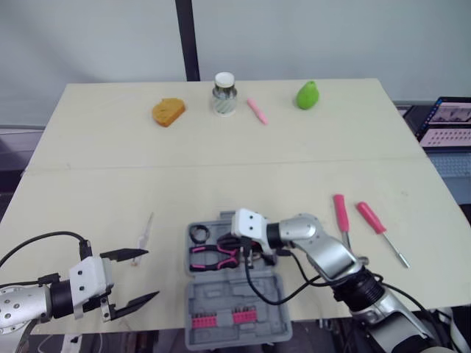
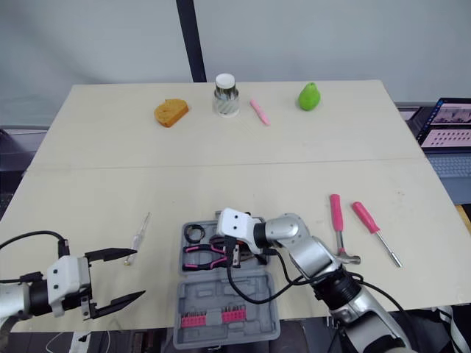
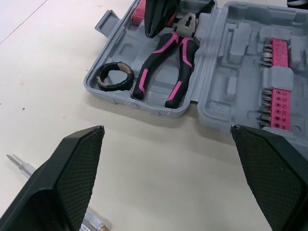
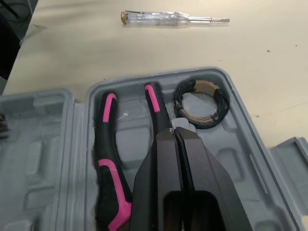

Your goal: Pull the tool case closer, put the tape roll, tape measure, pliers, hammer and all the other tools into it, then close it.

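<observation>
The grey tool case (image 1: 234, 312) lies open at the table's front middle. Its far half holds the black tape roll (image 1: 199, 234) and the pink-and-black pliers (image 1: 213, 257). A row of pink-mounted bits (image 3: 278, 82) sits in the near half. My right gripper (image 4: 179, 132) is shut, its tips just over the pliers' head (image 3: 188, 21). To the left of the case, near the front edge, my left gripper (image 1: 136, 278) hangs open and holds nothing. The pink-handled hammer (image 1: 341, 217) and a pink screwdriver (image 1: 379, 228) lie right of the case. A clear tester screwdriver (image 1: 143, 235) lies to its left.
Along the far side of the table are a piece of bread (image 1: 168, 112), a lidded jar (image 1: 224, 93), a small pink tool (image 1: 257, 110) and a green pear (image 1: 307, 95). A laptop (image 1: 449, 125) stands off the table's right edge.
</observation>
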